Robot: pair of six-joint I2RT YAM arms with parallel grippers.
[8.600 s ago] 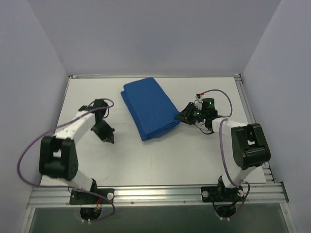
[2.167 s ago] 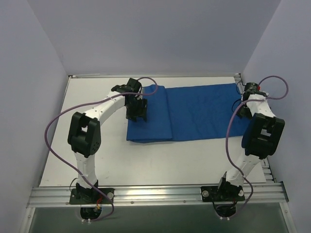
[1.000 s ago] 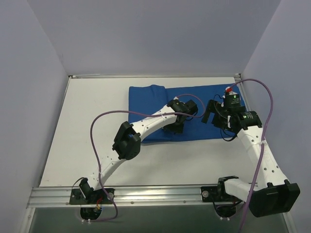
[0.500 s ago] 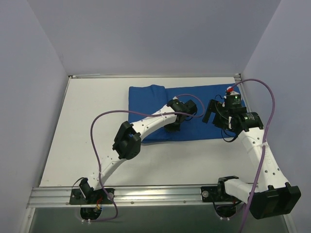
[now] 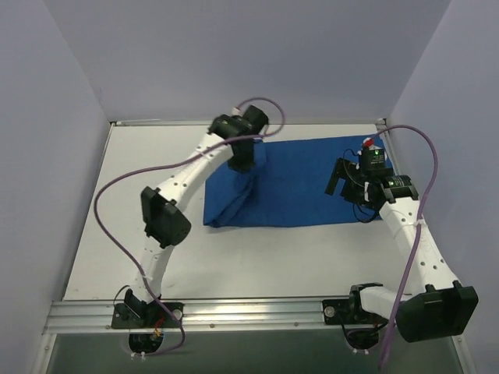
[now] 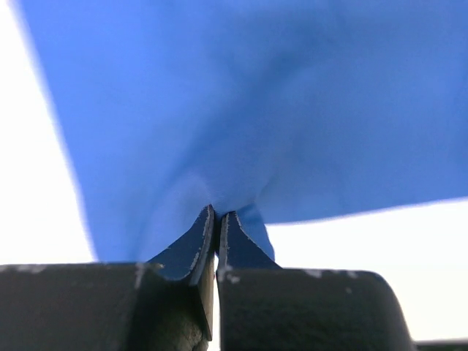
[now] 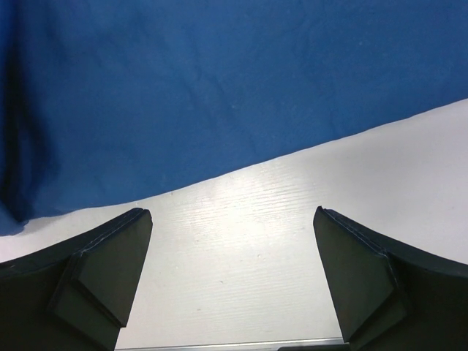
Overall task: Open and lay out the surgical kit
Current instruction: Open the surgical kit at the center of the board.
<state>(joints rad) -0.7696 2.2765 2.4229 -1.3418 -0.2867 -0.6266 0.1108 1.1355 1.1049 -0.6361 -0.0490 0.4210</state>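
The surgical kit shows only as its blue cloth wrap [image 5: 304, 183], lying partly unfolded across the back of the white table [image 5: 140, 218]. My left gripper [image 5: 240, 165] is raised over the wrap's left part and is shut on a pinch of the blue cloth [image 6: 241, 131], which hangs from it in a peaked fold [image 5: 230, 202]. In the left wrist view the left gripper [image 6: 216, 216] has its tips pressed together with cloth bunched between them. My right gripper [image 5: 337, 179] hovers at the wrap's right part, open and holding nothing. In its own view the right gripper [image 7: 231, 212] is over bare table beside the cloth edge [image 7: 219, 110].
Grey-blue walls [image 5: 62, 117] enclose the table on three sides. An aluminium rail [image 5: 249, 312] runs along the near edge by the arm bases. Purple cables [image 5: 117, 195] loop off both arms.
My left gripper has shut on the cloth in the wrap's middle, then swung up and toward the back left, pulling a layer with it. The right arm has hardly moved.
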